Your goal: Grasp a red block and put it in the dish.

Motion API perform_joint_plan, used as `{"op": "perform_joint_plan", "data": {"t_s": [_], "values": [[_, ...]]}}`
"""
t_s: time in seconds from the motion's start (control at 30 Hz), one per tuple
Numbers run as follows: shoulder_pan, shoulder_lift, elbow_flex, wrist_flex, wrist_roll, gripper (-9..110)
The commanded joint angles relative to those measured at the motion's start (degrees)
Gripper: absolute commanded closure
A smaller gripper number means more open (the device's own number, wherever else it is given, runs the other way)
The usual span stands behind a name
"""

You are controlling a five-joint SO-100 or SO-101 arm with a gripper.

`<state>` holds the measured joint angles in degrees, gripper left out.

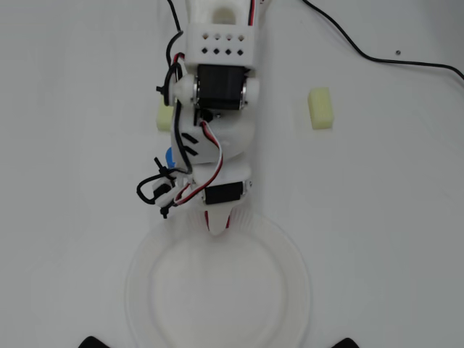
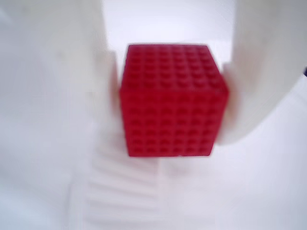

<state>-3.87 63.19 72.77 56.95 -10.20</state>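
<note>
In the wrist view the red block (image 2: 172, 103), a small matte red cube with a dimpled face, sits between the two white fingers (image 2: 261, 72), which press on its left and right sides. Below it the ribbed rim of the dish (image 2: 124, 187) shows, blurred. In the overhead view the white arm reaches down the middle, and my gripper (image 1: 218, 226) hangs over the far rim of the large round white dish (image 1: 141, 279). The red block shows there only as thin red slivers at the gripper tip.
A pale yellow block (image 1: 320, 108) lies to the right of the arm, another pale yellow block (image 1: 165, 114) peeks out at its left. A blue cylinder (image 1: 168, 156) is partly hidden under the arm. A black cable (image 1: 377, 58) runs across the upper right.
</note>
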Motion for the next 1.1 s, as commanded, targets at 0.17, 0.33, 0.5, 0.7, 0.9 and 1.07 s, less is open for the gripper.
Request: {"op": "perform_joint_plan", "data": {"t_s": [0.17,0.33,0.5,0.7,0.9,1.07], "values": [[-0.26,0.79,-8.35,9.32,-0.44,83],[0.62,0.79,-16.17,18.37,0.26,71],[2.20,0.79,-31.11,33.66,-0.97,63],[2.64,2.02,-51.59,54.40,-4.57,56],[3.08,19.60,-35.16,54.32,-6.50,55],[4.22,35.07,-15.03,52.47,-5.10,54]]}}
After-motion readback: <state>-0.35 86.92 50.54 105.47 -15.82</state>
